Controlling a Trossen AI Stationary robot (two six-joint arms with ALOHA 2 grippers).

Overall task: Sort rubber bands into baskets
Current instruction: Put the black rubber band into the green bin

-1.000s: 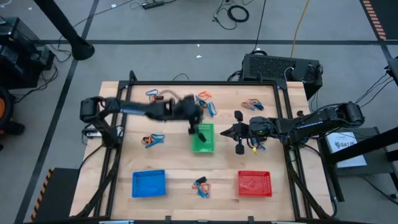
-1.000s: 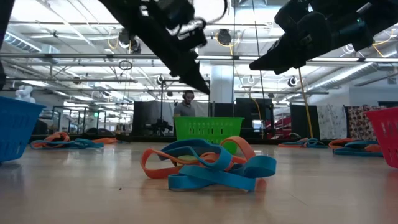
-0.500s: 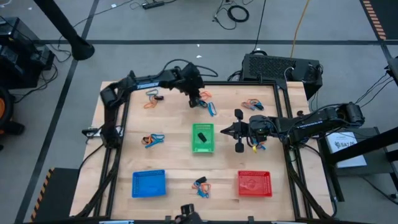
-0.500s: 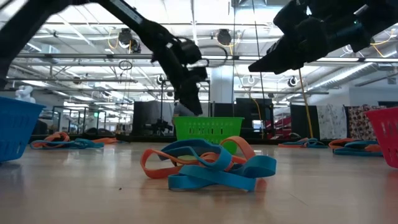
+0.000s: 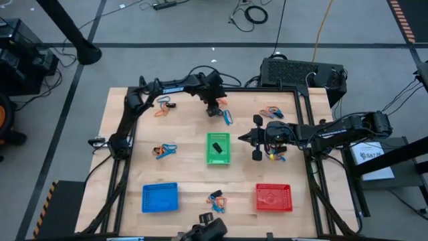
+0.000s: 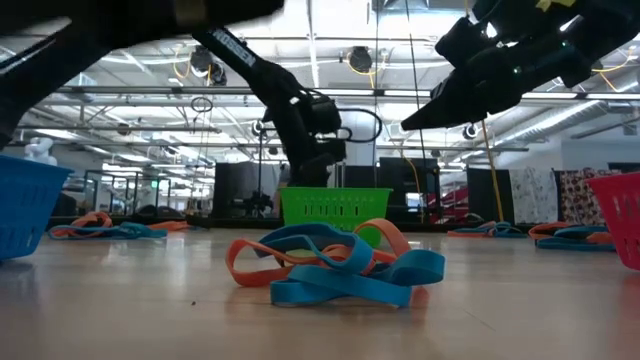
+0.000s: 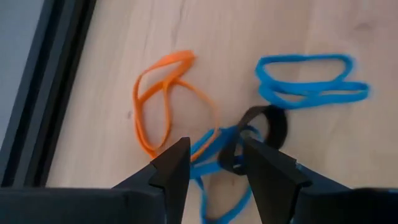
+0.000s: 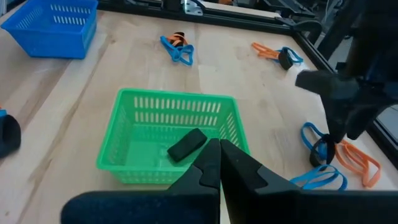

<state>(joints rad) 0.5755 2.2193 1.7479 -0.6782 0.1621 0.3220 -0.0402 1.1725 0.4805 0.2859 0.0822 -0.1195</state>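
Item: sorting in progress, pick step; landmark for all places: the green basket [image 5: 218, 148] at the table's middle.

Left gripper [image 5: 212, 109]: I have it beyond the green basket's far end, low over a tangle of bands; its fingers [image 7: 171, 167] stand apart with nothing between them; just ahead of the tips lie a black band [image 7: 261, 130], an orange band [image 7: 163, 99] and a pair of blue bands [image 7: 308, 81], the black one lying over a further blue loop.

Right gripper [image 5: 249, 139]: I hold it waiting just right of the green basket, raised off the table, fingers together and empty.

Contents: the green basket holds one black piece [image 8: 186, 144]; the blue basket [image 5: 160, 197] and red basket [image 5: 273, 197] sit nearer than the green one, to its left and right; both are empty.

Other band clusters: one left of the green basket [image 5: 164, 150]; one nearer than it, between the blue and red baskets [image 5: 216, 199]; one to its far right [image 5: 273, 112].

Next move, my judgement: lower the left fingers astride one band only, likely the black one, and close; the overlap with the blue loop calls for care, or two colours lift together.
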